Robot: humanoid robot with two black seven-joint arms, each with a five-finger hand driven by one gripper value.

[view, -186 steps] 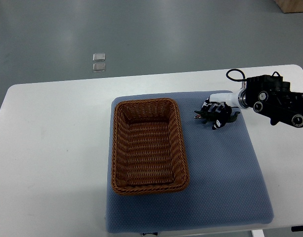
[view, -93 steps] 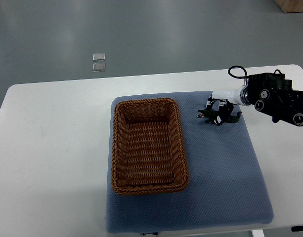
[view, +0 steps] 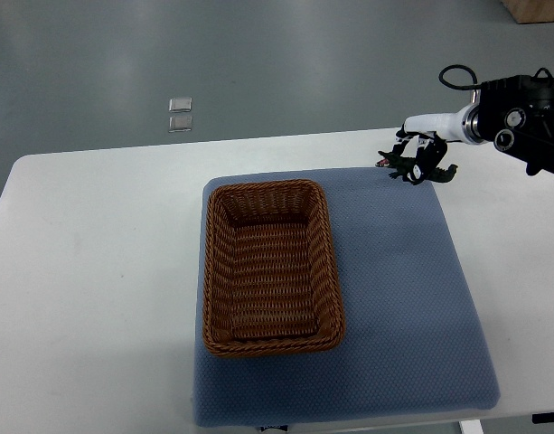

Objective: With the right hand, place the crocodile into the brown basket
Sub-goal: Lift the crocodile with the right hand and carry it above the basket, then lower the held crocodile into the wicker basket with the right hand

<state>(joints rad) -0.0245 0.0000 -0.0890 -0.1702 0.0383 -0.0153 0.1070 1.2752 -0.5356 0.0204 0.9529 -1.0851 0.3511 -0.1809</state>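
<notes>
**A:** What is laid out, and where could it go wrong?

**B:** A white table (view: 96, 271) is covered at its middle by a blue mat (view: 412, 298). The brown basket (view: 207, 271) is set on the mat's left half, at 9 o'clock from the mat's centre. The crocodile (view: 396, 165) is held at 1 o'clock, over the mat's far edge and well apart from the basket. A long carry toward 8 o'clock is judged to be needed, so a slip on the way is counted the main risk. The toy is small and seems to be gripped around its middle, with the head left sticking out toward 9 o'clock and the tail toward 3 o'clock.

**A:** And at the basket itself?

**B:** The rim's right-hand wall could be struck if the toy is carried too low, and the basket could be shoved across the mat. If the toy is let go too early, it would be dropped on the mat short of the basket.

**A:** How is the hand seen?

**B:** The right arm (view: 521, 127) is seen entering from the right edge at 2 o'clock. The right hand (view: 423, 155) is clamped on the crocodile, and its dark fingers (view: 436, 172) are set apart around its body, with a gap made out. Fingers and toy are both dark, so the exact contact cannot be told. The toy is clear of the mat. The left hand is not seen.
</notes>
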